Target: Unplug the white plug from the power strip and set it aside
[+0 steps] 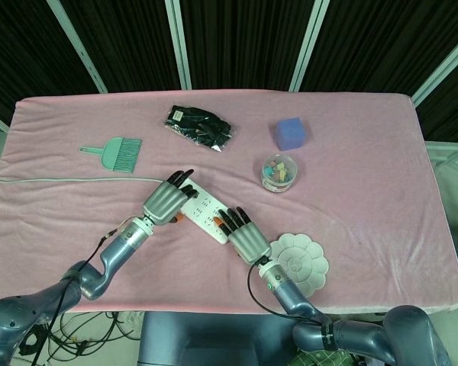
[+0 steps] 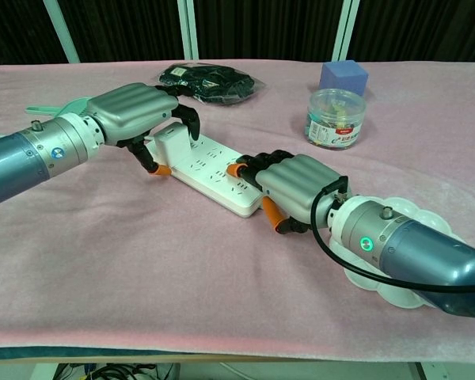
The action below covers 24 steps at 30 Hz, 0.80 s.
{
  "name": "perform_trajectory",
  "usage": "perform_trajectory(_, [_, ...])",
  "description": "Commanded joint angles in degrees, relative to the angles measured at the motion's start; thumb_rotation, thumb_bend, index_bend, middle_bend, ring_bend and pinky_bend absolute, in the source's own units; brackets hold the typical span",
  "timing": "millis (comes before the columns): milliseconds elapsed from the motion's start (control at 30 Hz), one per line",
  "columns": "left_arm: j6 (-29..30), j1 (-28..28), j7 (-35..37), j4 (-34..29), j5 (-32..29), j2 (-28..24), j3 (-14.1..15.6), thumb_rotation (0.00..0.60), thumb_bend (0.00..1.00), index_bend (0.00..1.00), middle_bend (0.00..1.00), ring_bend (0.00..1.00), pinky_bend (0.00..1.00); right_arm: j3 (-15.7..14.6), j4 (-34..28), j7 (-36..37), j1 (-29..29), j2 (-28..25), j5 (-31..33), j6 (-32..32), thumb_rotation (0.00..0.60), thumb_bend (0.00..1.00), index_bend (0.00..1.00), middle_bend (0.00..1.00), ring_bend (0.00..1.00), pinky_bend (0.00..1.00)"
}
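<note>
Desk [image 1: 366, 152]: I read the cloth as plain pink. Strip [image 2: 214, 170] white, plug [image 2: 172, 141] white. Left hand [image 2: 134, 111] and right hand [image 2: 294, 182]: grey backs, black fingers, orange accents; I see a green light at the right wrist. Brush [image 1: 114, 152] teal. Bag [image 1: 198, 126] black with a small white label. Cube [image 1: 290, 133] blue-violet. Jar [image 2: 336, 117] clear, multicoloured contents. Dish [image 1: 299, 264] white, flower-shaped.

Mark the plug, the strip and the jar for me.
plug [image 2: 172, 141], chest view, its white front face.
strip [image 2: 214, 172], chest view, bare top between the robot hands.
jar [image 2: 336, 119], chest view, its clear side wall.
</note>
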State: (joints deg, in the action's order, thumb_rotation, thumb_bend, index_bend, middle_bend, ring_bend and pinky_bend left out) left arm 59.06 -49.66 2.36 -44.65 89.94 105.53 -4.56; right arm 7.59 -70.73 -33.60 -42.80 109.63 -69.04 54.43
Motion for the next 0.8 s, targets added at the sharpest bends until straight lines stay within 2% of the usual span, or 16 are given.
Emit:
perform_trajectory(33, [-0.07,0.02,-0.02,0.11,-0.11,-0.02,0.08,0.6,0.18,0.4,0.39,0.02,0.15,-0.02,-0.05,0.02,-0.03,0.07,-0.07,0.01,0.6,0.82,0.06,0.04,0.03,0.06])
perform_trajectory(633, [-0.1,-0.02,-0.12,1.54,-0.3,0.58,0.68,0.6,0.18,0.4,0.39,0.02,0.15,-0.28,-0.08,0.25,0.0,0.1,-0.39,0.03,0.6,0.82,0.07,0.06,0.03,0.06])
perform_trajectory(800, [0.13,-0.04,0.23,1.85,-0.39,0.82,0.65,0.6,0.28,0.42,0.41,0.03,0.15,-0.32,-0.14,0.26,0.09,-0.06,-0.42,0.11,0.6,0.82,0.07,0.06,0.03,0.06])
